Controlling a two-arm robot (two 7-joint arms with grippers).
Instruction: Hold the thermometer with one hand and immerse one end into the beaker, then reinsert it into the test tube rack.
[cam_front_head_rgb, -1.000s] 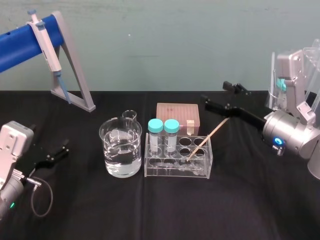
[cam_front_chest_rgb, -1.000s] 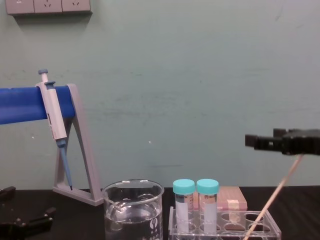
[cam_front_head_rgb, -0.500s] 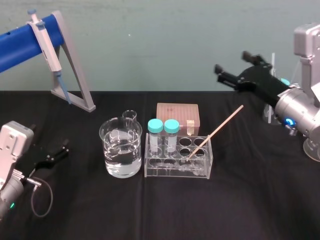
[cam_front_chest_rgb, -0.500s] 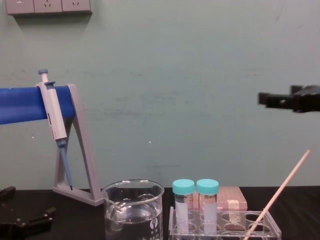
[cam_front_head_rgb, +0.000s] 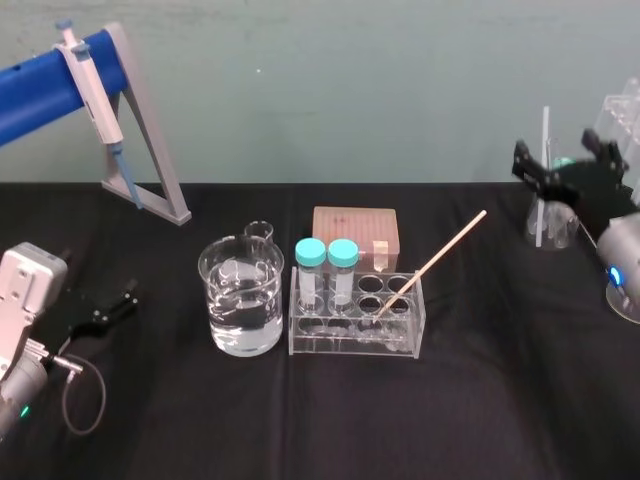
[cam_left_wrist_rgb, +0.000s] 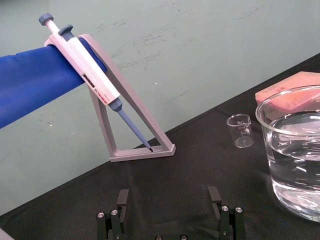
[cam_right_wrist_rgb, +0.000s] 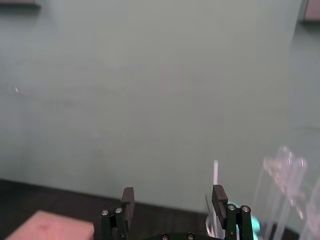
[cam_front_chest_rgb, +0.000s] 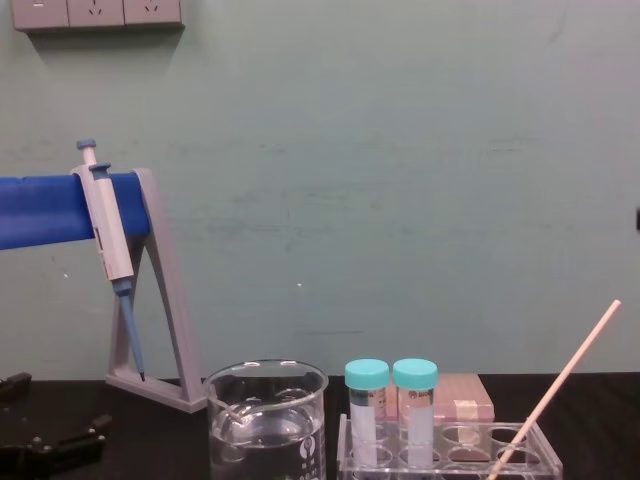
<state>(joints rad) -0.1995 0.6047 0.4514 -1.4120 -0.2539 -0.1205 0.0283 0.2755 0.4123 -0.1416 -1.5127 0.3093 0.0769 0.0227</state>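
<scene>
Right end effector: released, jaws spread wide with nothing between them; the right wrist view shows the same empty gap against the wall.
Change in the right end effector: a second ago it sat at the upper tip of the thermometer; it has since risen and pulled back to the robot's right, and now hangs above the far right edge of the worktop.
Glassware at the right end effector: a small clear vessel with a thin upright rod stands just below and behind it; whether they touch cannot be told.
Thermometer: well to the left of the right end effector and lower, free of any grip. Its lower end sits in a hole at the right of the test tube rack; its upper end leans out toward the right end effector. Its tilt has not altered since the jaws let go.
Teal-capped tubes: in the rack's left holes, farther from the right end effector than the thermometer.
Beaker: just beside the rack's left end, holding clear liquid, nothing dipped in it.
Left end effector: parked low at the left, released and empty, the beaker nearest to it on its right.
Meaning for the task: the thermometer rests in the rack unaided, so the reinsertion looks complete and the retreat reads as a closing move.
Risk: the rod leans steeply on the hole's rim; a knock to the rack could tip it out.
</scene>
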